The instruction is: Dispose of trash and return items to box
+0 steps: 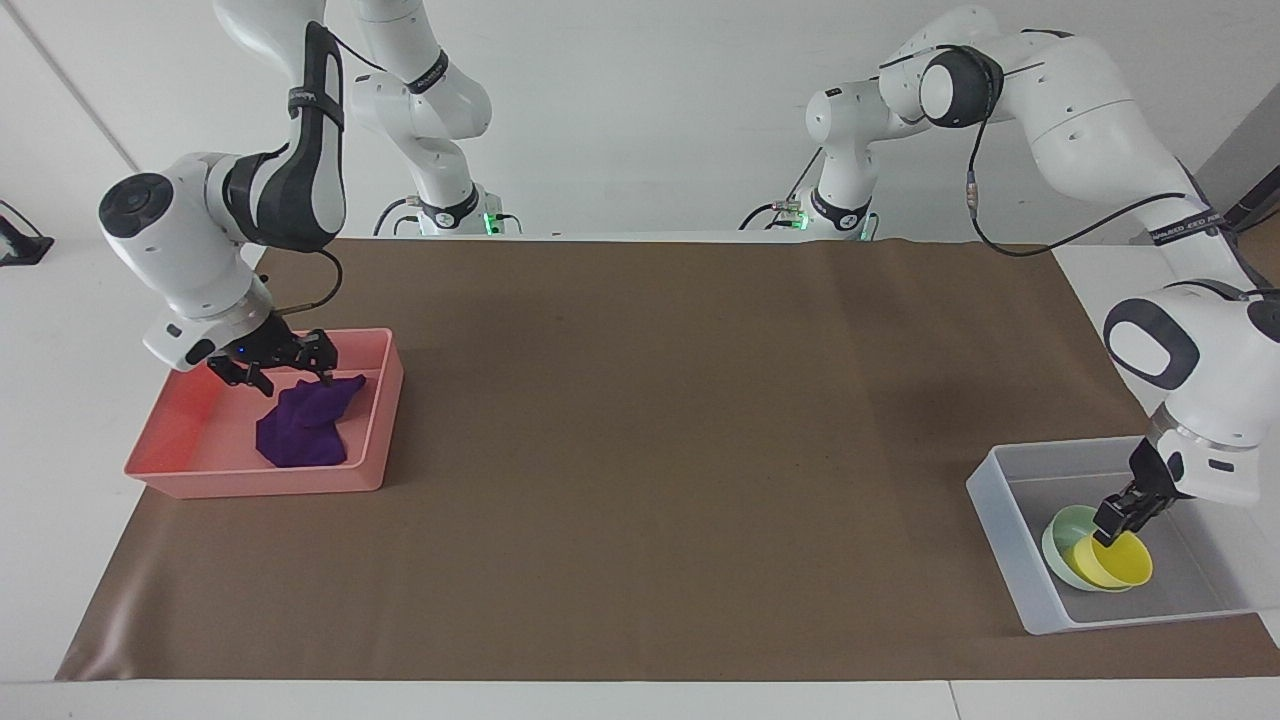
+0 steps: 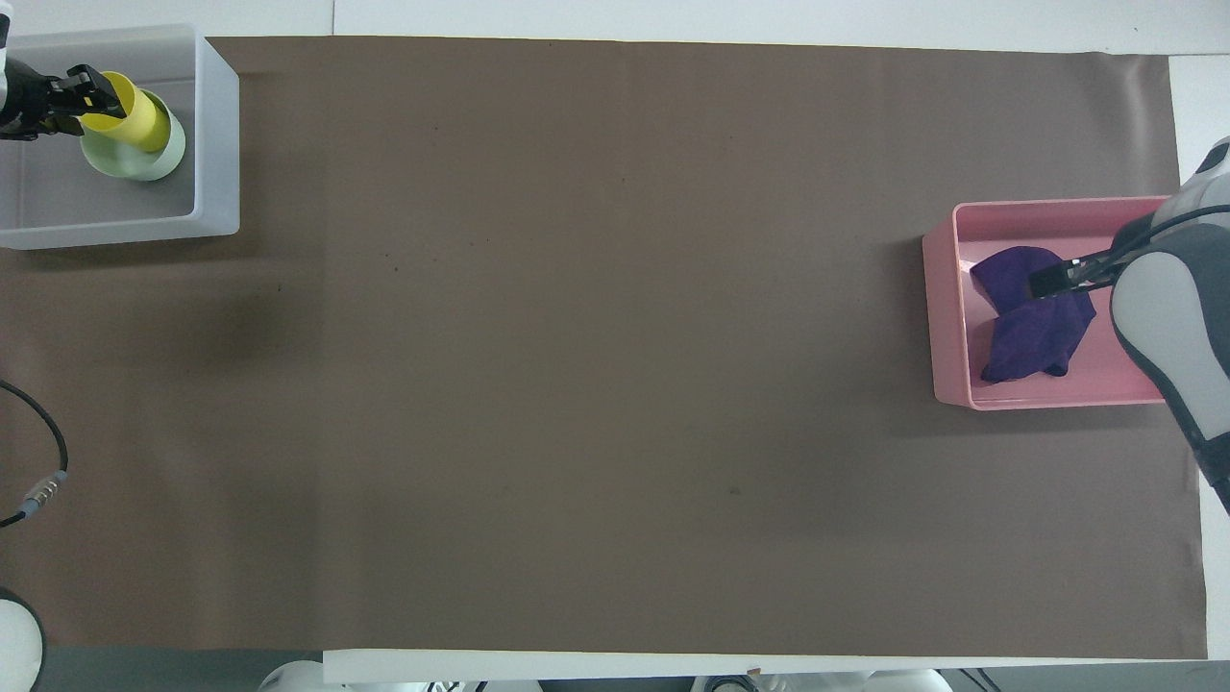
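Note:
The purple cloth [image 1: 298,432] lies in the pink tray [image 1: 260,482] at the right arm's end of the table; it also shows in the overhead view [image 2: 1033,322]. My right gripper [image 1: 283,365] hangs open just above the cloth, apart from it. At the left arm's end stands the translucent box [image 1: 1000,520]. In it sits the mint-green bowl [image 1: 1060,527], with the yellow cup [image 1: 1115,562] tilted inside it. My left gripper [image 1: 1118,520] is opening at the cup's rim, low in the box. The overhead view shows the cup [image 2: 139,120] in the bowl [image 2: 135,165].
A brown mat [image 1: 650,450] covers the table between the tray and the box. The box wall [image 2: 216,144] and the tray wall [image 2: 947,317] face the middle. A loose cable [image 2: 38,481] hangs at the left arm's side.

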Robot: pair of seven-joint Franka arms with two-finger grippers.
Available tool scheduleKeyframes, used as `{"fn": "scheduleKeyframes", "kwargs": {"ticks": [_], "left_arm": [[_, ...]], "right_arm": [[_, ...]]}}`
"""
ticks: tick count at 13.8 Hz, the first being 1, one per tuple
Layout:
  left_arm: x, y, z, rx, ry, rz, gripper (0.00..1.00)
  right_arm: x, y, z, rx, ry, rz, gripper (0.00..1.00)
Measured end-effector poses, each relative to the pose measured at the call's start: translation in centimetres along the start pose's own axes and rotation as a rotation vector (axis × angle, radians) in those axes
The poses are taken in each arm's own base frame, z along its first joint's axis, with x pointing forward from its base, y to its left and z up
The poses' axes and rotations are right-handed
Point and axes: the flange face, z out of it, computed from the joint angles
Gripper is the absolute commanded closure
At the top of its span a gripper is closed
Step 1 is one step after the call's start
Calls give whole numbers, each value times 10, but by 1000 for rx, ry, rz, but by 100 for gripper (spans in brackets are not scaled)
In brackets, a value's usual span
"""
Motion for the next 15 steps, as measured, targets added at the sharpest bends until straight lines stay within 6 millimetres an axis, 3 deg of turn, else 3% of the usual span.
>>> {"fn": "scheduleKeyframes", "kwargs": {"ticks": [4,6,8,11,13,15], "left_arm": [[-78,26,-109,8,-204,63,0],[-120,49,-149,52,-197,142,0],[-149,68,-186,71,-160,233,0],[-150,70,-232,60,-122,320,0],[-140,71,-240,62,-165,326,0],[-130,72,-232,65,-186,332,0]], "right_arm": [[11,-50,-57,1,-24,24,13],[9,-65,-80,2,-46,29,12],[4,-72,-102,5,-78,42,10],[-9,-88,-131,7,-94,42,2],[-16,-101,-143,6,-85,41,1],[-21,-109,-150,5,-81,30,1]]}}
